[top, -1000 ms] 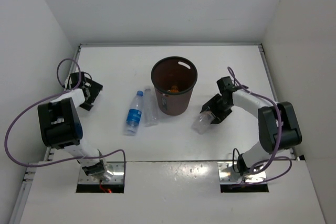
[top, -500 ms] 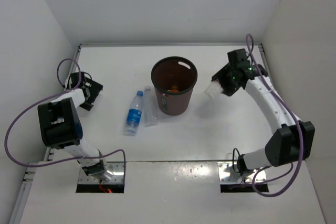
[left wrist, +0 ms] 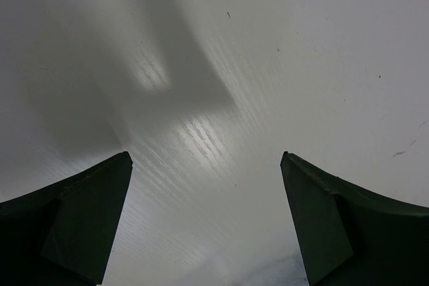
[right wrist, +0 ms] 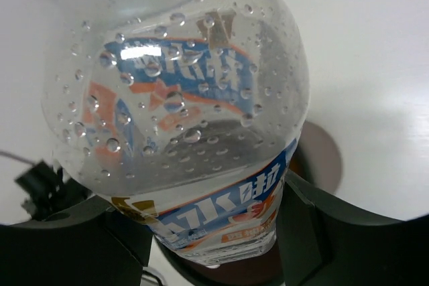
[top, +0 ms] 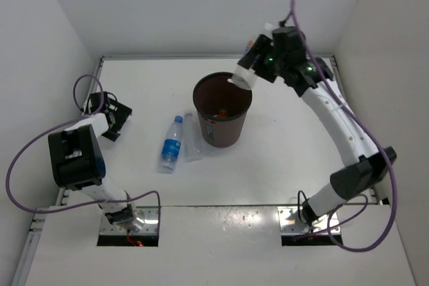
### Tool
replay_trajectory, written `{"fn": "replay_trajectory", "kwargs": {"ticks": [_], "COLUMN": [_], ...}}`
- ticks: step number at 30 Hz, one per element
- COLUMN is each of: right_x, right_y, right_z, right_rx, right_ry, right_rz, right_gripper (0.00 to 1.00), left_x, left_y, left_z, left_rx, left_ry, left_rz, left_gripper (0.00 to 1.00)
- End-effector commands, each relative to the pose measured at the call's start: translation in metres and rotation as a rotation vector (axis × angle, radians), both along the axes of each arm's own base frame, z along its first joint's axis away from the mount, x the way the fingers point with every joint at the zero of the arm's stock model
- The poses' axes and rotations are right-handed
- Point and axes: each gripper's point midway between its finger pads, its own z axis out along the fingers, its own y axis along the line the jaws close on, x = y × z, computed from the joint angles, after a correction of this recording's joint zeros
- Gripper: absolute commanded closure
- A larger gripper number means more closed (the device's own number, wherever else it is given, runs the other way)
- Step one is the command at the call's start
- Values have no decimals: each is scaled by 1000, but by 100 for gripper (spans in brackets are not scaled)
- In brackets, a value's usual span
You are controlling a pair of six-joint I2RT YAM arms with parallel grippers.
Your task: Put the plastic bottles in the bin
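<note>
Held bottle: Your right arm carries the clear bottle with white label (right wrist: pixel 181 98). Its wall is beaded with droplets, and the label is printed in blue and orange.
Where it is: From above, that bottle (top: pixel 241 77) hangs tilted over the far right rim of the bin (top: pixel 221 132), above the opening.
Right gripper (right wrist: pixel 214 232): Clamped on the bottle, with one dark finger pressed to each side of the labelled part. From above it (top: pixel 253 63) sits high, beyond the bin.
Bin: Dark brown, round and tapered, upright mid-table. The short orange bottle (top: pixel 220 113) lies at its bottom.
On the table (top: pixel 281 159): The blue-capped bottle (top: pixel 171 144) and the plain clear bottle (top: pixel 192 140) lie side by side just left of the bin. You cannot tell whether they touch.
Left gripper (left wrist: pixel 204 219): Fingers wide apart, nothing between them, only white tabletop below. From above it (top: pixel 115 117) sits at the left edge, well apart from the bottles.
</note>
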Motion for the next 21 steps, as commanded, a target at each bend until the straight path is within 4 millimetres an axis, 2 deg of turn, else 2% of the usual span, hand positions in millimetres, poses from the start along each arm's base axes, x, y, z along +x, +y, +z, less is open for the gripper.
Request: {"fn": "replay_trajectory", "kwargs": {"ticks": [1, 2, 3, 4, 5, 6, 8, 10, 11, 12, 13, 14, 16, 17, 19, 20, 21], "right_x": [-1, -9, -9, -12, -14, -11, -16, -18, -23, -20, -21, -22, -18, -18, -17, -19, -21], "right_y": [57, 74, 80, 80, 92, 93, 97, 99, 107, 106, 113, 112, 110, 108, 104, 99, 97], "right_z": [1, -3, 3, -7, -21, -20, -41, -38, -37, -31, -22, -11, 11, 28, 41, 54, 59], "right_rx": [-103, -139, -152, -213, -268, -306, -368, -380, -387, -387, -371, -355, -351, -330, -320, -299, -284], "right_ry": [-47, -45, -55, -31, -11, -23, 38, 30, 11, -4, -30, -51, -104, -140, -168, -207, -226], "right_rz": [164, 205, 201, 200, 233, 217, 228, 224, 254, 240, 248, 244, 227, 211, 190, 170, 165], "right_gripper": [81, 80, 78, 77, 72, 69, 60, 42, 33, 15, 4, 0, 0, 0, 0, 0, 0], "left_x": [8, 8, 8, 8, 8, 8, 8, 8, 5, 8, 7, 7, 6, 6, 6, 17, 24], "left_y": [6, 6, 6, 6, 6, 6, 6, 6, 6, 7, 7, 9, 12, 14, 14, 9, 5], "left_z": [16, 16, 16, 19, 19, 19, 19, 19, 15, 21, 19, 23, 22, 26, 26, 39, 48], "left_rx": [11, 11, 11, 14, 14, 14, 19, 19, 29, 37, 45, 66, 83, 100, 106, 105, 98], "left_ry": [-57, -57, -57, -66, -66, -66, -64, -64, -50, -74, -76, -82, -75, -80, -97, -175, -218], "left_rz": [6, 6, 6, 6, 6, 6, -1, -1, -18, -18, -26, -30, -35, -36, -35, -73, -79], "left_gripper": [0, 0, 0, 0, 0, 0, 0, 0, 0, 0, 0, 0, 0, 0, 0, 0, 0]}}
